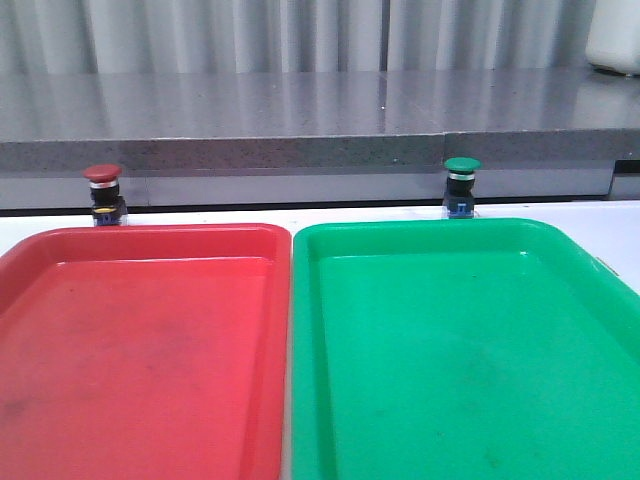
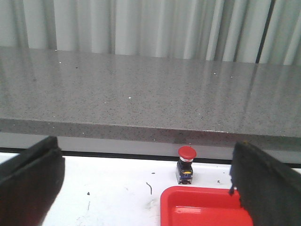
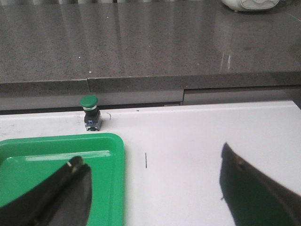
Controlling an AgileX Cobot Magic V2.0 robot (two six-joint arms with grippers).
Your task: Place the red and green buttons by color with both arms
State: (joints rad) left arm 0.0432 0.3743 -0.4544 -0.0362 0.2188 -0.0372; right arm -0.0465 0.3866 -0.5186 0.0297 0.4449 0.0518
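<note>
The red button (image 1: 102, 193) stands upright on the white table behind the red tray's (image 1: 60, 245) far left corner. The green button (image 1: 461, 185) stands upright behind the far rim of the green tray (image 1: 560, 235). Neither arm shows in the front view. In the left wrist view my left gripper (image 2: 146, 181) is open and holds nothing, with the red button (image 2: 186, 163) some way ahead of it. My right gripper (image 3: 153, 165) is open too, nothing in it, and the green button (image 3: 91, 112) stands ahead, off toward one finger's side.
A grey stone counter (image 1: 320, 125) runs along the table's far edge just behind both buttons. The two trays lie side by side across most of the near table. A white object (image 1: 615, 40) sits on the counter at the far right.
</note>
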